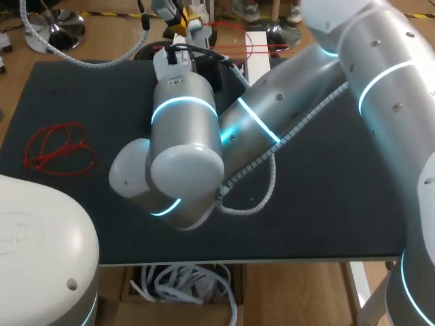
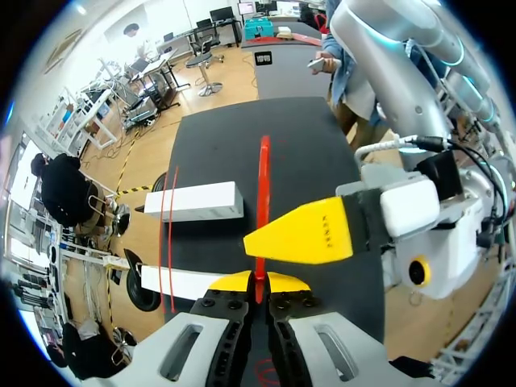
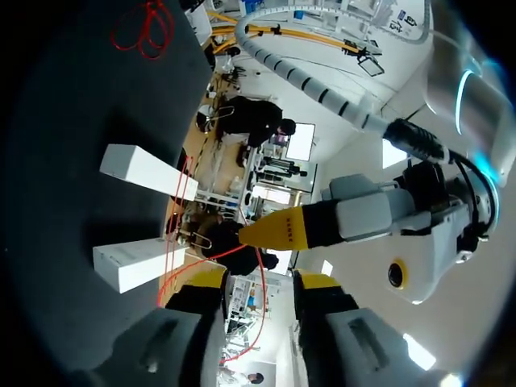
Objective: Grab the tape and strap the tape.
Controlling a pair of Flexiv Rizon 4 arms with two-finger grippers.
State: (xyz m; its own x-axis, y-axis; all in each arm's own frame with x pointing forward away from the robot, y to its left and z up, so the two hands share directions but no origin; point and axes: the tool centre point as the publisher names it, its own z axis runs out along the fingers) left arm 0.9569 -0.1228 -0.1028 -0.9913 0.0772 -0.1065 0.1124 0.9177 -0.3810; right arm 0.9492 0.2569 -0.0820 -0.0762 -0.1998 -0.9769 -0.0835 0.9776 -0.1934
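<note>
At the left of the head view, a loose coil of thin red plastic strapping [image 1: 58, 146] lies on the matte black table mat [image 1: 326, 204]. It is well apart from the work and is judged to be spare stock. The middle of that view is filled by the smooth silver right arm [image 1: 183, 163], which is stretched across towards the upper middle, by the table's far edge.

In the left wrist view, the left gripper [image 2: 258, 282] is seen clamped on a flat red strap [image 2: 264, 185], with its yellow tips pressed against it from both sides. The strap is laid straight ahead over the mat and is probably held taut so that it can be taken over. Ahead of and beside the fingers, two long white rectangular boxes [image 2: 193, 201] are set side by side. Thin red lines are passed across them, so they are judged to be the bundle meant for strapping.

In the right wrist view, the right gripper [image 3: 260, 282] is held with its fingers spread, and the strap is seen between them, unpinched.
</note>
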